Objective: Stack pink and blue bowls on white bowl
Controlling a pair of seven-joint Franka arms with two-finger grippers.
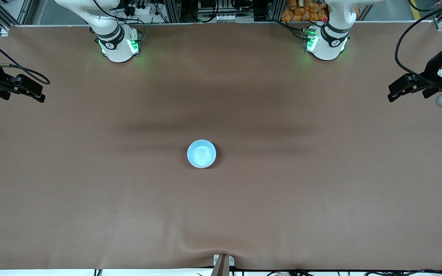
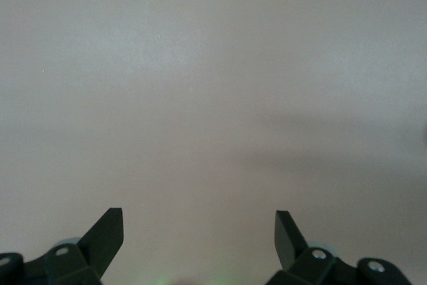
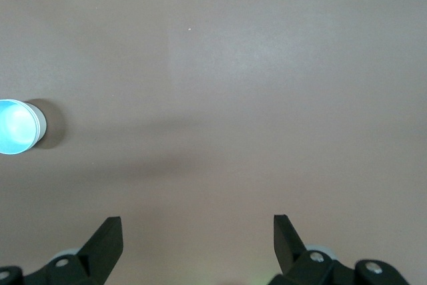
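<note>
A: Start at the right arm's end of the table. What do you have there?

B: You have the right gripper (image 1: 38,96) hanging over the table's edge at that end, well apart from everything. In its wrist view the right gripper (image 3: 198,231) shows both black fingers (image 3: 107,238) spread wide with only brown table (image 3: 267,65) between them. That arm waits.

A: And in the middle?

B: You see one stack standing near the table's centre. The blue bowl (image 1: 202,153) sits on top, mouth up. The right wrist view catches the blue bowl (image 3: 15,126) at its edge, with a pale wall under the rim. You cannot tell from here whether the pink or the white bowl is underneath.

A: The other end?

B: The left gripper (image 1: 394,94) hangs over the table (image 1: 320,191) edge at the left arm's end, also idle. The left gripper (image 2: 199,233) has its fingers (image 2: 287,235) standing wide apart, holding nothing.
</note>
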